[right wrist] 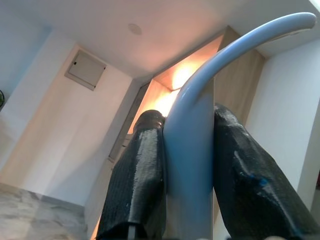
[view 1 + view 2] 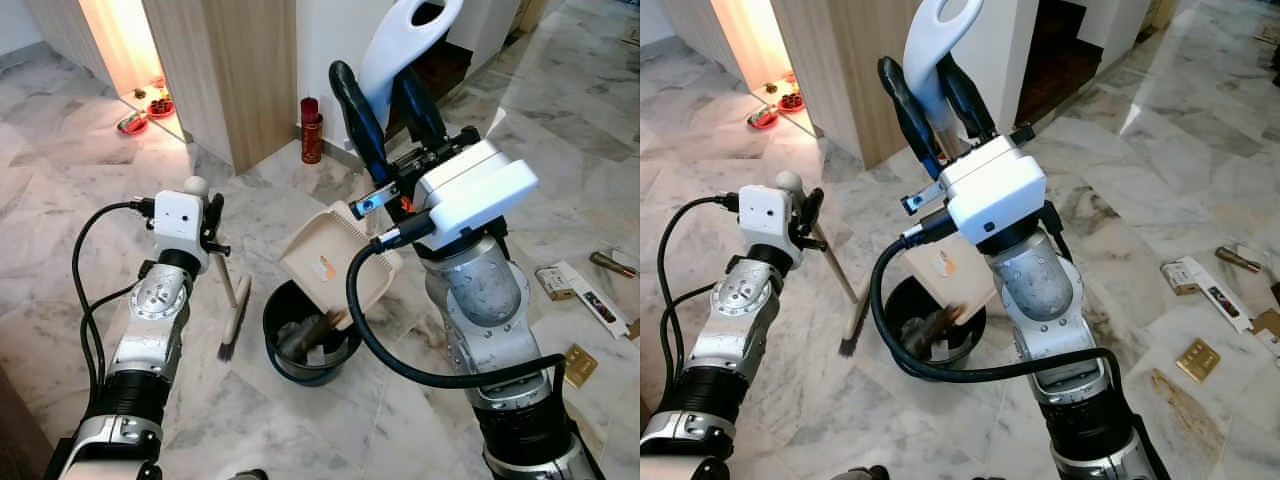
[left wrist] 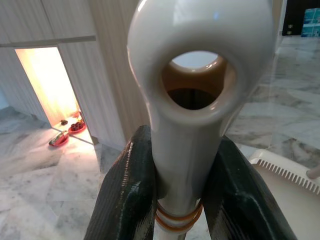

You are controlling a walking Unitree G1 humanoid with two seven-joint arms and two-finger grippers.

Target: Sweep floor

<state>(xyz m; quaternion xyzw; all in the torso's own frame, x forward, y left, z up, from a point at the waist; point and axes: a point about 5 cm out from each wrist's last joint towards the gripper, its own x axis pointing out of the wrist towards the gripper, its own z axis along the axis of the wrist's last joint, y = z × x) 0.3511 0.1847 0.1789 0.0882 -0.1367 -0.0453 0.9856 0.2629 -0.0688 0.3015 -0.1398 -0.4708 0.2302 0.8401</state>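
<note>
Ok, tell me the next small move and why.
Probably tip the dustpan a bit steeper: the right hand holds its handle with the pan tilted over the black bin, which already holds debris. The left hand keeps the broom aside.

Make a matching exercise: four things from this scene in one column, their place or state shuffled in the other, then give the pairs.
Things:
1. dustpan
2. broom
3. black bin
4. red can

Places or states:
A. stands on the floor by the wooden wall
B. tilted over the bin, its handle in the right gripper's fingers
C. on the floor under the dustpan, rubbish inside
D. held at its top by the left gripper, bristles near the floor

Pairs: 1-B, 2-D, 3-C, 4-A
</note>
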